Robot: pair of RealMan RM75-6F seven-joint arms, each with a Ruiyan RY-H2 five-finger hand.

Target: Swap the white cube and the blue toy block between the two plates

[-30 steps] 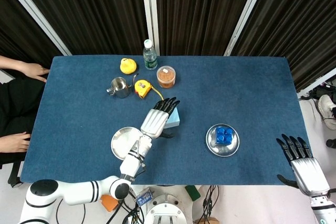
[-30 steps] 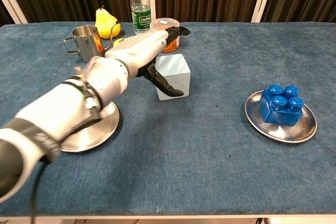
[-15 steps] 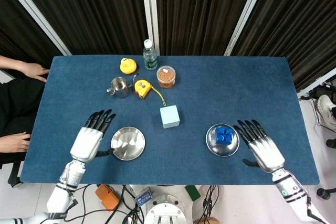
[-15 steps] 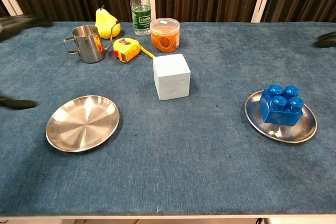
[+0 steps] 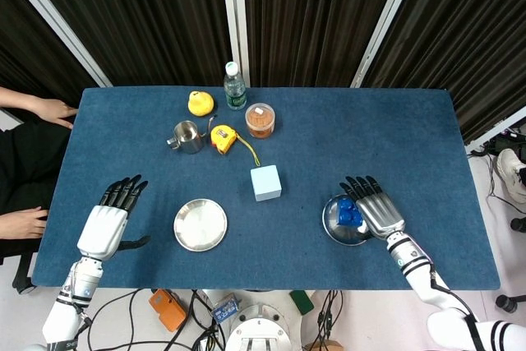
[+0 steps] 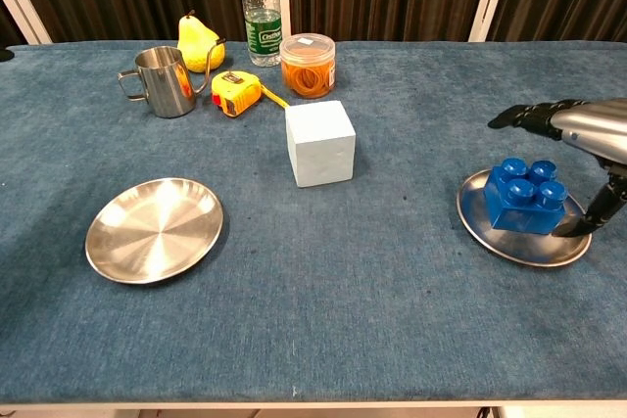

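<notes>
The white cube (image 5: pixel 266 182) (image 6: pixel 320 142) stands on the blue cloth between the two plates, on neither of them. The left steel plate (image 5: pixel 200 224) (image 6: pixel 154 229) holds nothing. On the right steel plate (image 5: pixel 331 221) (image 6: pixel 473 219) sits the blue toy block (image 5: pixel 348 213) (image 6: pixel 525 196). My right hand (image 5: pixel 376 210) (image 6: pixel 583 129) hovers over the block's right side, fingers spread and thumb reaching down beside it, holding nothing. My left hand (image 5: pixel 105 221) lies open to the left of the empty plate, seen only in the head view.
At the back left stand a steel cup (image 6: pixel 165 81), a yellow pear toy (image 6: pixel 197 43), a yellow tape measure (image 6: pixel 235 93), a water bottle (image 6: pixel 262 13) and an orange-filled jar (image 6: pixel 308 65). A person's hands (image 5: pixel 51 109) rest at the table's left edge.
My left hand let go of the cube and drew back left past the empty plate. My right hand came in from the right edge to over the blue block.
</notes>
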